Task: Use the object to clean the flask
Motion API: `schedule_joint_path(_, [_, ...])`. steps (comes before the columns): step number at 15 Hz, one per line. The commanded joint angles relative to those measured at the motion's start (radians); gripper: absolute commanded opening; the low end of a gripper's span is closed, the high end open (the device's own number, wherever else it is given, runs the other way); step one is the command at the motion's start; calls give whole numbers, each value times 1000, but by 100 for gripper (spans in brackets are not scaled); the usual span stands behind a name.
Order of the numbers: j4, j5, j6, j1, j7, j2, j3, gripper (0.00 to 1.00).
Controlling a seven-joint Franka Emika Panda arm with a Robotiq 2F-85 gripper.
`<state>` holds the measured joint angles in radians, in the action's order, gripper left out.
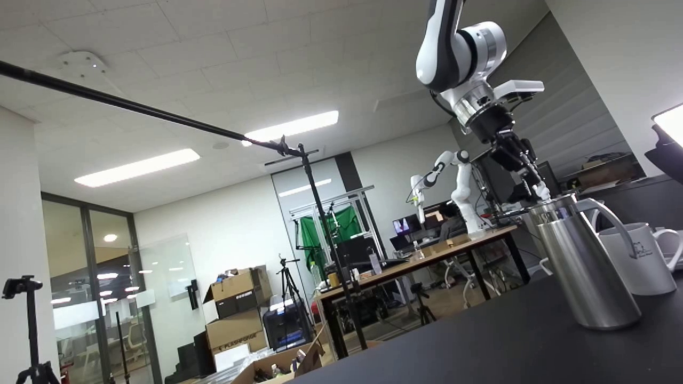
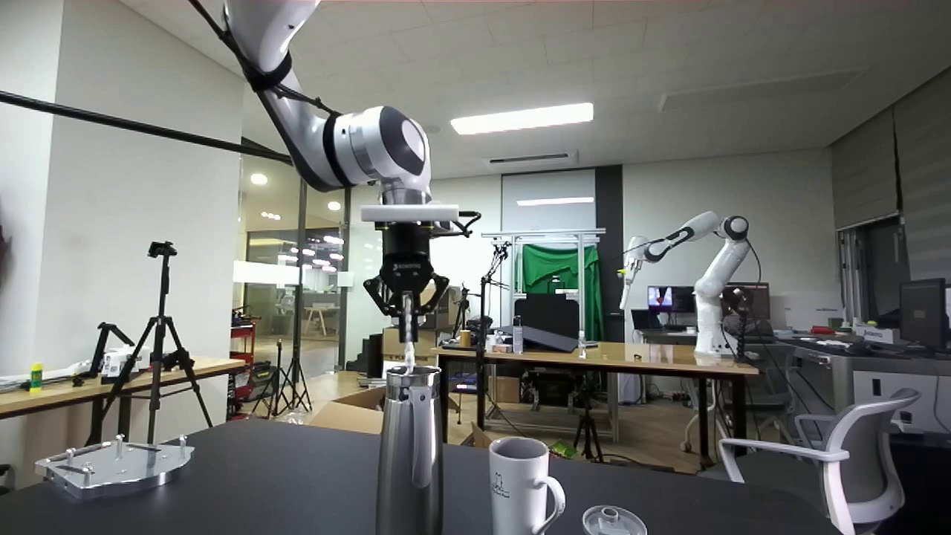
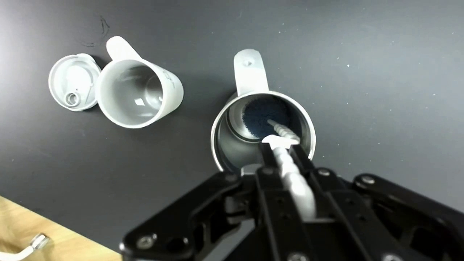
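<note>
white-stemmed brush (image 3: 286, 163), clamped by the end effector (image 2: 408, 334), already reached into the flask (image 1: 589, 272) below; what scrubbing remained was unclear.

Wht brush (image 3: 299, 190) — partly in upright slvr flask (image 2: 410, 464)

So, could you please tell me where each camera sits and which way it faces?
An exterior view: low near the dark table, tilted, facing up across the room; the arm shows.
An exterior view: just above the table, facing the flask and room beyond; arm and end effector show.
Wrist view: above the flask, looking down into it; the end effector, shut on the pale tool, shows.
Both exterior views share a distant second arm; all three, the flask.
</note>
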<state>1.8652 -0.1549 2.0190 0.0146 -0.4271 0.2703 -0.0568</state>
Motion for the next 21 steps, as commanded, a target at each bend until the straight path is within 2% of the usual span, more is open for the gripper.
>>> schedule_joint_path(1, [-6,7,-11,-3,-2,9,-4,4])
schedule_joint_path(12, [-15,-3,-30,-1,-16,-96,1,4])
schedule_joint_path(21, [2,-4,-16,-4,-5,15,1,4])
